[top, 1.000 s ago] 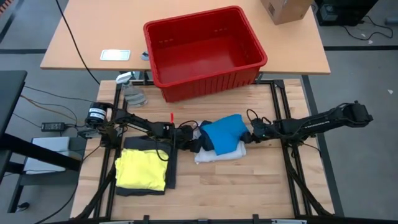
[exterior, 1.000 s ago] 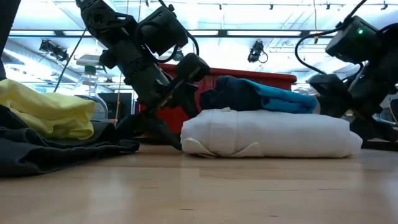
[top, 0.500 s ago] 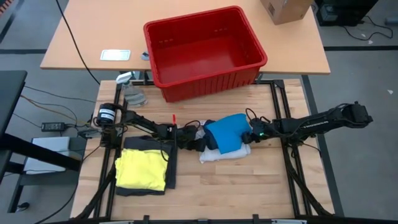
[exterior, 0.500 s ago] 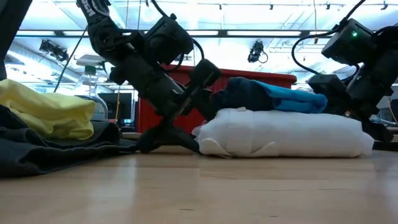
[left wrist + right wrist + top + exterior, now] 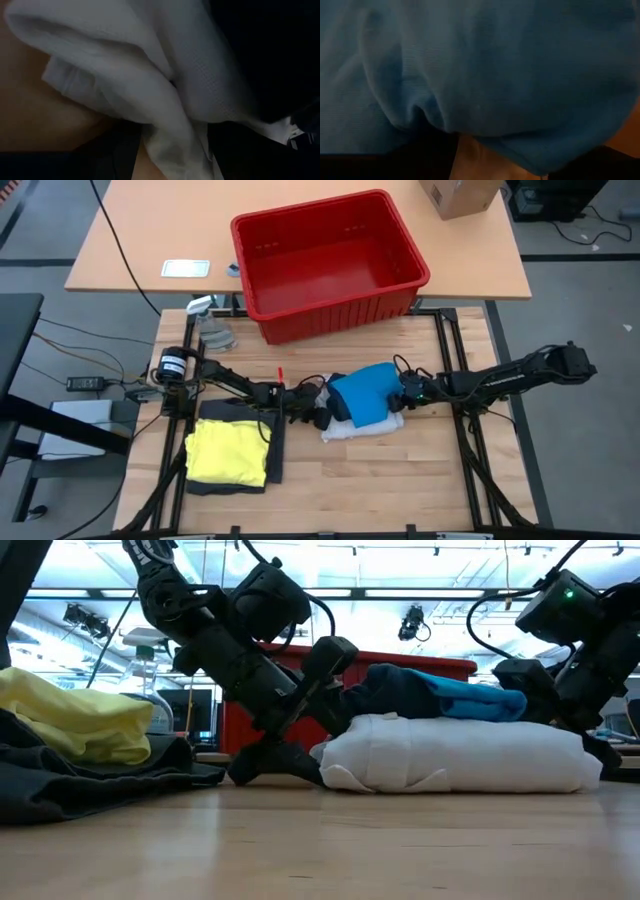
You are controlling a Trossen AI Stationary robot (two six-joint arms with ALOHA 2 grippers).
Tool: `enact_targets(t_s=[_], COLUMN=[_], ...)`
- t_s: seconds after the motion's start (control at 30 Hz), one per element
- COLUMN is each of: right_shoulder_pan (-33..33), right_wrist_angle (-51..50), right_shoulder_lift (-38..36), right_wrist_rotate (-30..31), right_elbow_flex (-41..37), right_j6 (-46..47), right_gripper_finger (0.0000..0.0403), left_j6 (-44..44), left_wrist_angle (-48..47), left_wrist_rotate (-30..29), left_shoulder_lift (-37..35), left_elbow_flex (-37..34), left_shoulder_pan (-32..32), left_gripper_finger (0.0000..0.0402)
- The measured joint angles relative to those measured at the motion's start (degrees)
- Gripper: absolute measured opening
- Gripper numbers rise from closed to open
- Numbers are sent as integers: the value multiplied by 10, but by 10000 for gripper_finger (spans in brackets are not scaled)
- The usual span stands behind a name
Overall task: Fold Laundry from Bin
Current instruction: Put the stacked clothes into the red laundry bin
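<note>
High view shows your white-and-blue stack point(image 5: 362, 405) mid-table, long axis between grippers: left gripper point(image 5: 312, 412) and right gripper point(image 5: 405, 395) each press an end; whether they're grasping, I cannot tell

Two dark jointed arms trailing black cables, the right arm point(image 5: 500, 378) showing a green light.

**Laundry in two stacks, bin empty**

The red bin point(image 5: 330, 265) sits empty at top centre, straddling two tables. At lower left, a folded yellow garment point(image 5: 227, 452) lies on a dark grey garment point(image 5: 276, 442). At centre, a folded blue garment point(image 5: 362, 391) with dark trim rests on a folded white garment point(image 5: 362, 427).
</note>
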Motion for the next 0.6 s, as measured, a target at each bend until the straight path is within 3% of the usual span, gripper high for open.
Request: enact_targets(t_s=[0.17,0.4,0.6], right_shoulder_pan=[0,0,2], right_wrist_angle=[28,139,241], right_shoulder_lift=[14,88,157], right_wrist_rotate=[0,-10,-18], right_elbow_flex=[-1,-1,0], right_j6=[-10,-48,-75], right_gripper_finger=[256,256,251], left_j6=[0,1,27], left_wrist_angle=[1,1,1], left_wrist_rotate=[-6,-32,-58], left_shoulder_lift=[0,0,1], left_elbow_flex=[0,0,0], left_shoulder_pan=[0,0,-4], left_gripper_finger=[231,229,192])
